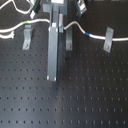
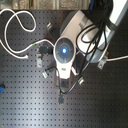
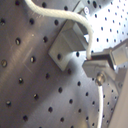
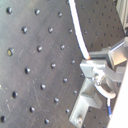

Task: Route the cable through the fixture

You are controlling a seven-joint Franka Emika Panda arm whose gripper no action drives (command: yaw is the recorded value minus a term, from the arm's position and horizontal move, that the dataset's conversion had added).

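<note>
My gripper [image 3: 91, 59] was pinched closed on the white cable [image 3: 52, 11] beside a grey bracket [image 3: 67, 40], center frame.

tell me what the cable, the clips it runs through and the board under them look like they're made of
Cable: white, matte, bends in loose curves, so likely a soft plastic or rubber jacket.
Clips: grey, flat-faced with crisp bends and a dull sheen, probably metal.
Board: black, with a regular grid of holes and a faint gloss, likely painted or anodized metal.
</note>
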